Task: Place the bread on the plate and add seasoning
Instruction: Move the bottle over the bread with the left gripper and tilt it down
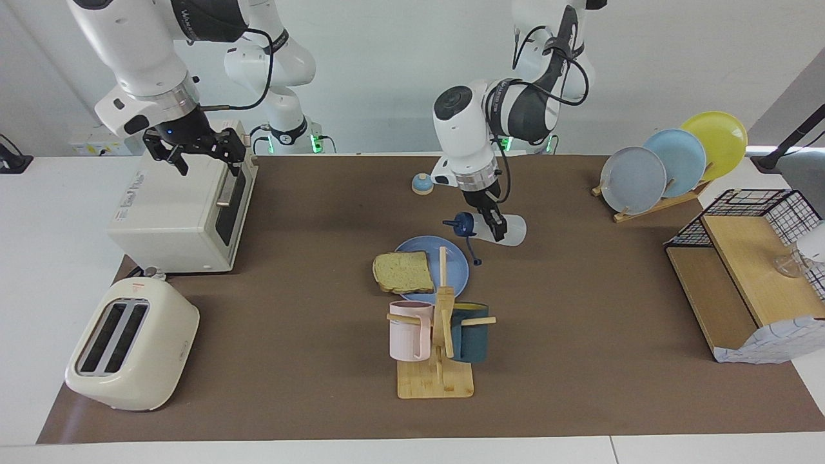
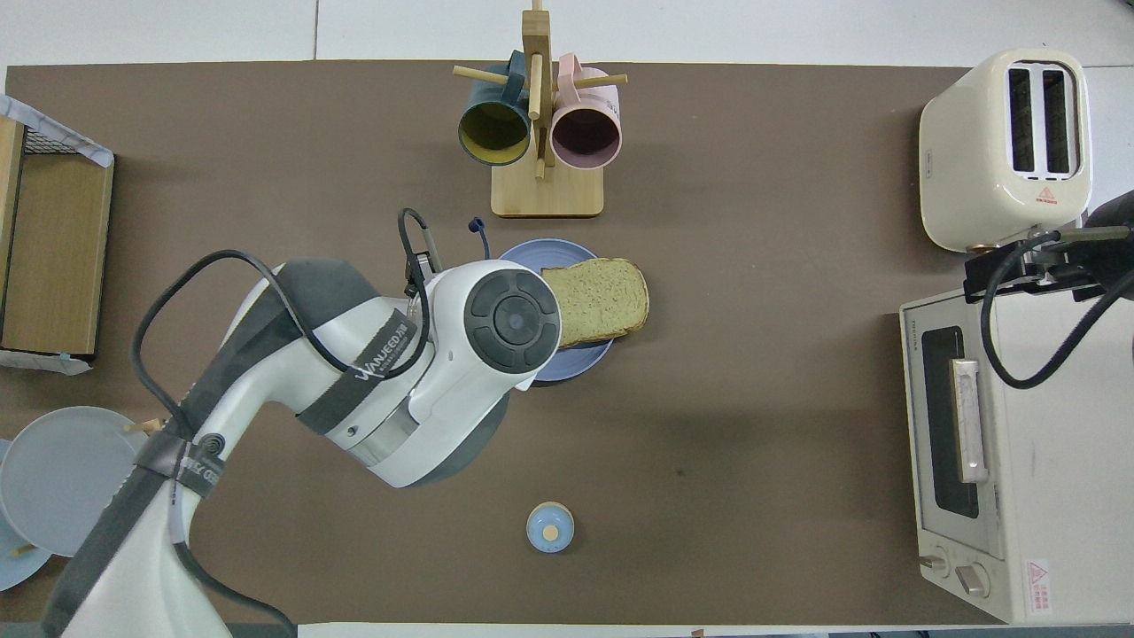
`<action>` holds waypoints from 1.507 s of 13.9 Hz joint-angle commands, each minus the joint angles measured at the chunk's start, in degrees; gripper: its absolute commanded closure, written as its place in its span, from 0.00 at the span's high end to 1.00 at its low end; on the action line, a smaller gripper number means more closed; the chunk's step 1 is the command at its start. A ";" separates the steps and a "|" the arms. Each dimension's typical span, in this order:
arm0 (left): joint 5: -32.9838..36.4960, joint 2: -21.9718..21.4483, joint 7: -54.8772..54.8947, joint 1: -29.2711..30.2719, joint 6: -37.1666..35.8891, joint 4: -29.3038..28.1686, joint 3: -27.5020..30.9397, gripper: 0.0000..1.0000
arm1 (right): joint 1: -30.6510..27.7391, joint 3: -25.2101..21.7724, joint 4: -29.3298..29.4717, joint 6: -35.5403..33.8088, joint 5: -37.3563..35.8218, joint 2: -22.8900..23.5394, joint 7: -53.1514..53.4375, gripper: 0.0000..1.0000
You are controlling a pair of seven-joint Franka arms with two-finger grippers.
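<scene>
Bread (image 1: 403,271), a square tan slice with a brown crust, already lies on the round, flat blue plate (image 1: 456,255), overhanging the rim on the side toward the right arm's end, so the first step looks done and the seasoning step is in hand. Nearest the robots sits a small blue-domed bell (image 1: 422,184), well apart from the plate. Above the plate's edge on the side toward the left arm's end, the left gripper (image 1: 493,227) is clamped on the seasoning bottle (image 1: 509,230), a translucent white plastic body tipped on its side, its dark blue cap (image 1: 465,224) pointing toward the plate with a loose tethered stopper dangling. The next move probably calls for carrying the nozzle over the slice and tilting it downward. Farther from the robots than the plate stands a wooden mug rack (image 1: 437,361) with a pink and a teal mug. The right gripper (image 1: 201,151) waits, fingers spread apart, over the boxy white toaster oven (image 1: 174,212).
</scene>
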 commanded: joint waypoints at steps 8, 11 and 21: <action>11.36 14.71 -1.35 -6.45 -16.31 13.73 0.96 0.00 | -0.37 -3.06 -1.80 0.79 0.16 -0.80 -3.02 1.00; 14.70 14.80 -1.35 -7.15 -18.94 13.65 0.96 0.00 | -0.37 -3.15 -2.24 1.14 0.16 -0.89 -4.77 1.00; 21.38 24.73 -1.17 -9.17 -31.07 21.47 1.31 0.00 | -1.16 -3.42 -3.74 5.98 0.33 -1.15 -5.31 1.00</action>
